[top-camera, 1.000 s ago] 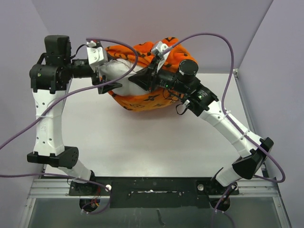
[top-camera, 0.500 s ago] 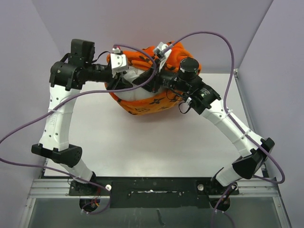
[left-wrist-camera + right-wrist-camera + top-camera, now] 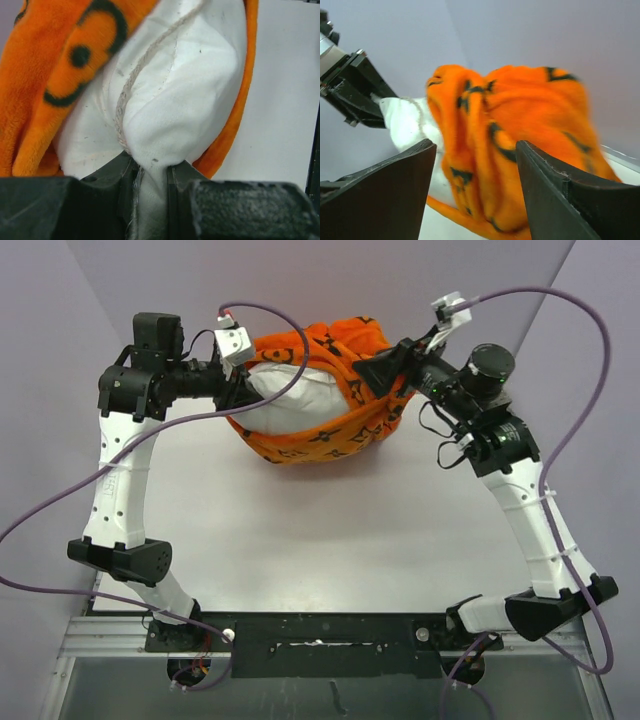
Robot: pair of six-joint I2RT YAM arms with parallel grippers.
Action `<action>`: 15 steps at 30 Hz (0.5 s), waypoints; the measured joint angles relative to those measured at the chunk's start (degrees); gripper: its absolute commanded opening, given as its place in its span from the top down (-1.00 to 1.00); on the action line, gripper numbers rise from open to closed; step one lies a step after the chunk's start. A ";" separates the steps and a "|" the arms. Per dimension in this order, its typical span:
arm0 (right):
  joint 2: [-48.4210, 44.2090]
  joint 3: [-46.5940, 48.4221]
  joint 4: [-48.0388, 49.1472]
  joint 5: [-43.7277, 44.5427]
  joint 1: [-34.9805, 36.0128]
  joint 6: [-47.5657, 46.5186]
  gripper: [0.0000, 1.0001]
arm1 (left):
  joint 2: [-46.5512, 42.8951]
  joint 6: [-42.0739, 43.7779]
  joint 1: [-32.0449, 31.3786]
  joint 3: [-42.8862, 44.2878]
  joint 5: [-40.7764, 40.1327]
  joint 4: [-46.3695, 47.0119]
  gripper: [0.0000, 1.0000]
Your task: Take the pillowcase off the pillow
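The orange pillowcase (image 3: 345, 390) with dark motifs is bunched at the back of the table, and the white pillow (image 3: 290, 400) bulges out of its left side. My left gripper (image 3: 240, 392) is shut on a pinched corner of the pillow (image 3: 185, 100), with the pillowcase (image 3: 45, 75) folded back beside it; the left gripper (image 3: 150, 175) holds only white cloth. My right gripper (image 3: 385, 368) is open at the bundle's right end. Its view has the pillowcase (image 3: 520, 115) just ahead of the spread right gripper (image 3: 475, 150), the pillow (image 3: 405, 120) and the left gripper (image 3: 355, 95) beyond.
The white tabletop (image 3: 330, 540) runs from the bundle to the arm bases. Lilac walls (image 3: 300, 280) close in the back and both sides. Purple cables (image 3: 560, 360) loop over both arms.
The left gripper moved in from the left and closed on the pillow's corner. The right gripper opened, let go of the pillow and drew back to the right.
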 measured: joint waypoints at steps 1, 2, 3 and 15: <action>-0.92 0.46 -1.09 1.44 -0.76 -0.61 -0.35 | 0.00 -0.15 0.09 0.00 -0.61 -0.02 1.00; -2.01 0.55 -2.29 2.89 -1.44 -1.33 -0.36 | -0.02 -0.33 0.17 0.04 -1.44 -0.09 1.00; -2.86 0.55 -3.39 4.11 -1.97 -1.86 -0.37 | -0.02 -0.46 0.17 0.11 -2.01 -0.20 1.00; -6.84 -5.29 -12.76 12.76 -2.82 -7.56 -0.15 | -0.17 -1.14 0.17 0.66 -3.96 -0.63 1.00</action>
